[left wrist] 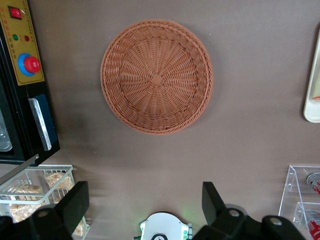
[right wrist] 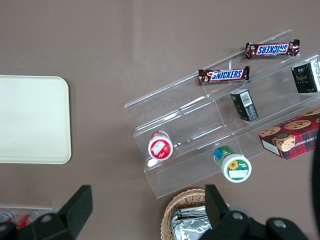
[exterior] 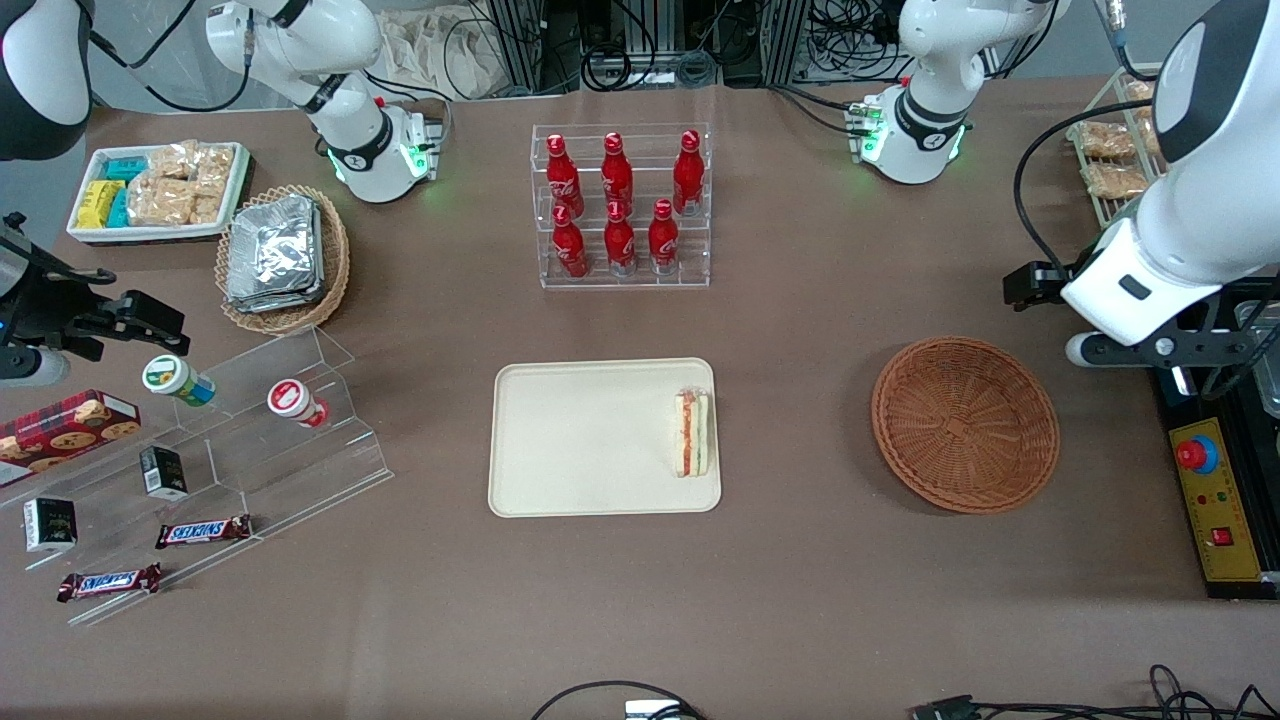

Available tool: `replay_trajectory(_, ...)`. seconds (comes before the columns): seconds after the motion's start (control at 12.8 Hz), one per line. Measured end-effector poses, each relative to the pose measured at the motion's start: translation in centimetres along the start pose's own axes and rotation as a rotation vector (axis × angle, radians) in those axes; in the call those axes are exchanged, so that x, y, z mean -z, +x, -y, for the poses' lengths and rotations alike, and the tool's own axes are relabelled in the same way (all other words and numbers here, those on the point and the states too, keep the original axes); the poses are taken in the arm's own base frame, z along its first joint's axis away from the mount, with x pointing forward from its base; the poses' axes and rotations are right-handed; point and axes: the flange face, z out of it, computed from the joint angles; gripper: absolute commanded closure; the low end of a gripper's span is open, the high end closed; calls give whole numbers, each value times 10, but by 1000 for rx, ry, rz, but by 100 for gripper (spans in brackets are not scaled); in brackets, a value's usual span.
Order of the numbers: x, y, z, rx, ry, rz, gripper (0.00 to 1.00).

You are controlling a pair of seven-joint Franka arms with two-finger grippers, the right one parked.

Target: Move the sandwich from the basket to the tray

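We find the sandwich (exterior: pixel 692 432) already lying on the cream tray (exterior: pixel 560 440), close to the rim at the edge that faces the working arm's end of the table, and completely inside that rim. The reddish-brown wicker basket (exterior: pixel 965 423) is empty and stands well apart from the tray, on the bare brown tablecloth.

Our left gripper (left wrist: pixel 145 205) hangs high above the table, near the basket and a little farther from the front camera than it. Its two fingers (left wrist: pixel 75 202) are spread wide, and nothing is between them.

So we judge that the placing itself is finished, and the step in hand is only to retreat in a clean way. To do it well, we should keep the fingers apart and keep the arm high, so that no part of it comes down over the basket rim or the black control box (exterior: pixel 1215 500) beside it. The sandwich stands on its narrow side, so it could tip easily if we disturb it. We also should not go back toward the tray.
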Motion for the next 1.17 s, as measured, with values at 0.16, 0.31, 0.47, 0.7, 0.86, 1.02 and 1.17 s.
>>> replay_trajectory(0.16,-12,1,7,11,-15,29,0)
replay_trajectory(0.31,-24,0,29,51,-81,58,0)
replay_trajectory(0.47,-32,-5,44,82,-100,56,0)
replay_trajectory(0.7,-33,-18,28,75,-77,17,0)
replay_trajectory(0.86,-29,-26,22,75,-60,5,0)
replay_trajectory(1.02,-27,-27,27,80,-52,-6,0)
replay_trajectory(1.17,-25,-25,32,52,-51,-39,0)
